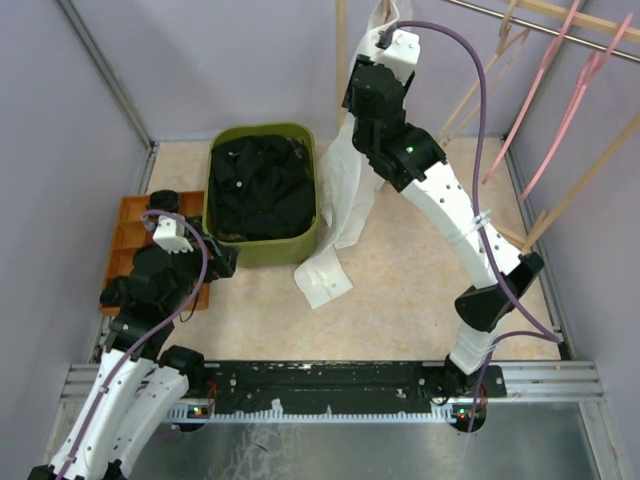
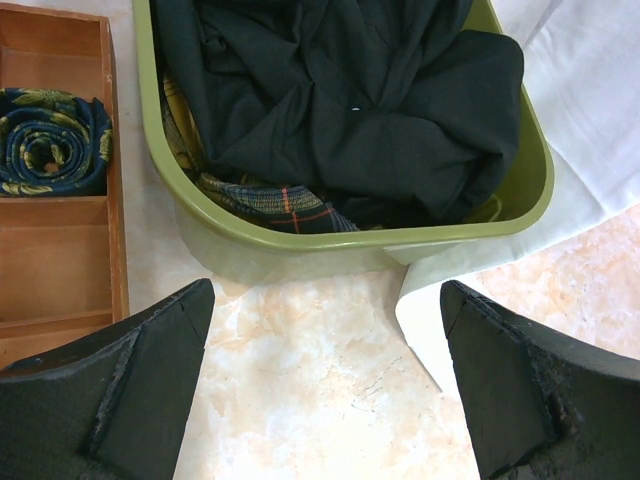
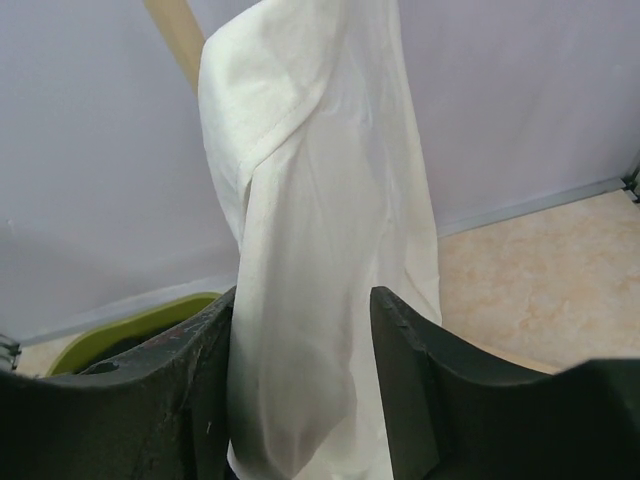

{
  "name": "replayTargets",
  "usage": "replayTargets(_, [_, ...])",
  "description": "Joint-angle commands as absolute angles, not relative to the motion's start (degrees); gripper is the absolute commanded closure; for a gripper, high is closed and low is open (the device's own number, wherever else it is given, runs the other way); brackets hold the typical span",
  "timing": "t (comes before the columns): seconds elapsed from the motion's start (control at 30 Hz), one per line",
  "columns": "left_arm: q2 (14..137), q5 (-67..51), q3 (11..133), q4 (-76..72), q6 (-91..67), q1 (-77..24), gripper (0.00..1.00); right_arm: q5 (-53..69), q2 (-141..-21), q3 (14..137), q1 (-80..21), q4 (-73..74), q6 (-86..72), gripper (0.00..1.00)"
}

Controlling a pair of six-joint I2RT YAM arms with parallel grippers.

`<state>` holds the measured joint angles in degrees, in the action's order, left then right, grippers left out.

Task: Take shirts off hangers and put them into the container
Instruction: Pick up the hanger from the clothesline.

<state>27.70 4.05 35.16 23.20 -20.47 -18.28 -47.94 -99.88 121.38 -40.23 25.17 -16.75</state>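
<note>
A cream shirt [image 1: 350, 195] hangs from the top of the top view, its cuff lying on the table beside the container [image 1: 311, 232]. My right gripper [image 1: 384, 27] is high up at the shirt's top. In the right wrist view the shirt [image 3: 320, 200] hangs between the right gripper's [image 3: 303, 292] half-closed jaws, brushing the left finger, with loose cloth passing behind the right finger. A wooden hanger arm [image 3: 175, 35] shows above. The olive container [image 2: 300, 240] holds a black shirt [image 2: 350, 100] over a plaid one [image 2: 270, 195]. My left gripper [image 2: 325, 290] is open and empty, low in front of the container.
Pink hangers [image 1: 560, 100] and beige hangers [image 1: 480, 90] hang from a rail [image 1: 540, 25] at the back right. An orange compartment tray [image 2: 60, 270] with a rolled patterned cloth [image 2: 50, 140] sits left of the container. Walls close in on three sides.
</note>
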Motion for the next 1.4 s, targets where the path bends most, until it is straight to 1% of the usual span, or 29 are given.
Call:
replayTargets(0.0, [27.9,3.3,35.4,22.3,-19.4,-18.4,0.01,-47.5,-99.0,123.1,-39.1,25.1,-17.0,0.48])
replayTargets(0.07, [27.9,3.3,35.4,22.3,-19.5,-18.4,0.01,-46.6,-99.5,123.5,-38.9,25.9,-17.1,0.51])
replayTargets(0.17, [27.9,3.4,35.4,22.3,-19.5,-18.3,0.01,-46.8,-98.5,121.6,-38.9,24.6,-15.8,0.65])
replayTargets(0.27, [28.0,3.2,35.4,22.3,-19.4,-18.4,0.01,-47.2,-96.3,117.3,-38.9,20.2,-13.3,0.78])
replayTargets(0.37, [28.2,3.2,35.4,22.4,-19.4,-18.4,0.01,-47.5,-93.0,112.8,-38.9,15.0,-9.4,0.83])
replayTargets(0.43, [28.0,3.4,35.4,22.4,-19.5,-18.4,0.01,-47.8,-90.7,108.2,-38.9,8.5,-4.4,0.86])
replayTargets(0.53, [28.1,3.3,35.4,22.4,-19.5,-18.4,0.01,-48.7,-88.1,102.5,-38.8,0.0,0.7,0.98])
replayTargets(0.57, [28.2,3.4,35.4,22.4,-19.5,-18.4,0.01,-48.6,-87.6,101.5,-38.9,-1.7,1.7,1.0])
replayTargets(0.73, [28.6,3.3,35.4,22.5,-19.4,-18.4,0.01,-46.9,-87.0,101.7,-38.8,-2.7,4.1,1.0])
replayTargets(0.97, [29.0,3.4,35.4,22.7,-19.5,-18.3,0.01,-45.3,-84.7,101.0,-38.9,-0.4,1.6,1.0])
replayTargets(1.37, [29.8,3.2,35.5,22.7,-19.5,-18.3,0.01,-46.4,-80.8,101.7,-38.8,1.2,1.1,1.0])
